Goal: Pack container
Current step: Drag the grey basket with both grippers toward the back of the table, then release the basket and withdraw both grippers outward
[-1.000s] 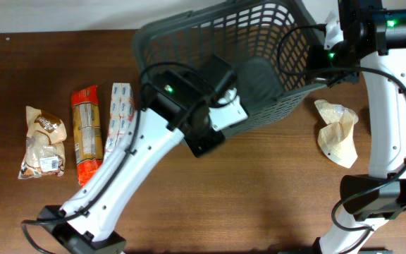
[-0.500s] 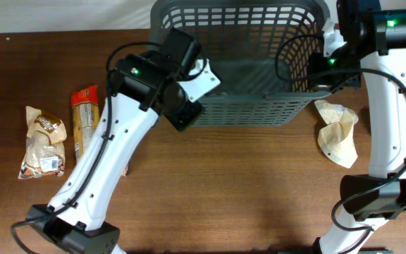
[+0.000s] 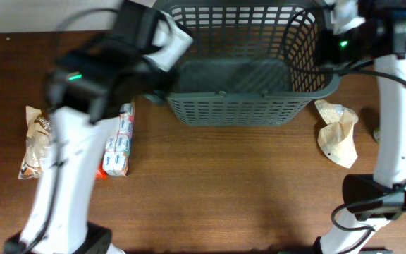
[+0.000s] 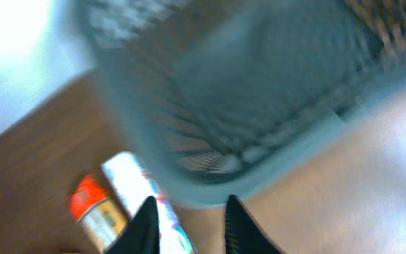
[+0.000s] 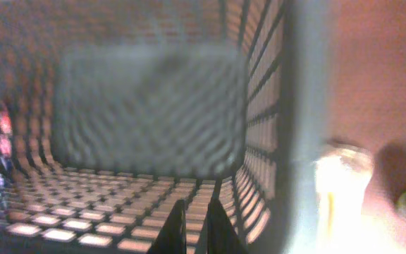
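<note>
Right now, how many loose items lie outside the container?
5: a brown bag at far left, an orange pack mostly under the left arm, a white packet beside it, a crumpled bag right of the container, a green-topped item at far right. Arms may hide more.

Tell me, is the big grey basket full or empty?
Empty. The container shows only its bare floor from overhead, and the white packet lies outside on the table.

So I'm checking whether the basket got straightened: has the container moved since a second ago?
Yes. The container has turned from skewed to square and shifted slightly right, toward the crumpled paper bag, which stayed put.
</note>
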